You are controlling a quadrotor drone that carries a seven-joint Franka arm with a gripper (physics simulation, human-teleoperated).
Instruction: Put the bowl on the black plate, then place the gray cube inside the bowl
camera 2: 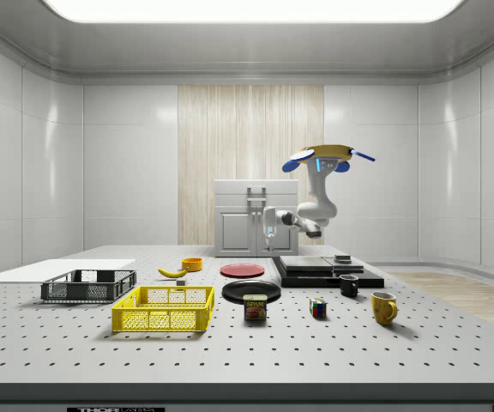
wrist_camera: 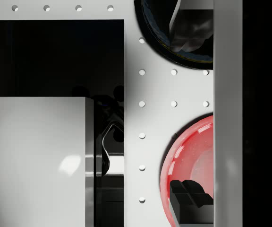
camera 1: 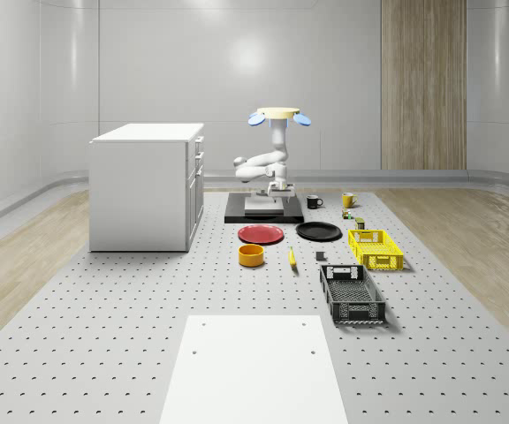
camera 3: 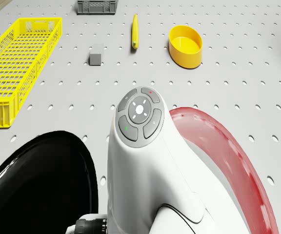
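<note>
White sheet (camera 1: pixel 253 367) lies closest in the whole-scene view, flat on the perforated desk (camera 1: pixel 104 318). Beyond it, toward that view's right, stand a black crate (camera 1: pixel 352 293) and a yellow crate (camera 1: pixel 376 248). The yellow bowl (camera 1: pixel 252 255) sits upright on the desk. A banana (camera 1: pixel 292 258) lies just beside it, and past the banana is the small gray cube (camera 1: pixel 320 257). Behind these, a red plate (camera 1: pixel 262 234) and the black plate (camera 1: pixel 318 231) lie side by side, and neither carries anything. The drone (camera 1: pixel 279 116) hovers over a black platform (camera 1: pixel 264 212) behind the plates, next to a white cabinet (camera 1: pixel 147 185). Its arm (camera 1: pixel 256 165) is folded down, so the gripper (camera 1: pixel 278 188) hangs just above the platform. Whether the jaws are open or closed cannot be told.

From the side, the yellow crate is foremost, with a can (camera 2: pixel 256 307), a colored puzzle cube (camera 2: pixel 317 307) and a yellow mug (camera 2: pixel 383 307) in a row toward that view's right. A black mug (camera 2: pixel 348 285) stands behind them. The bowl and banana sit farther back, apart from the black plate.

Seen from the drone, the white arm rises between the two plates. Beyond them the bowl is empty, and the cube rests on the desk between the banana and the yellow crate.

At the wrist, the red plate's rim and the black plate's edge show beside the platform.
</note>
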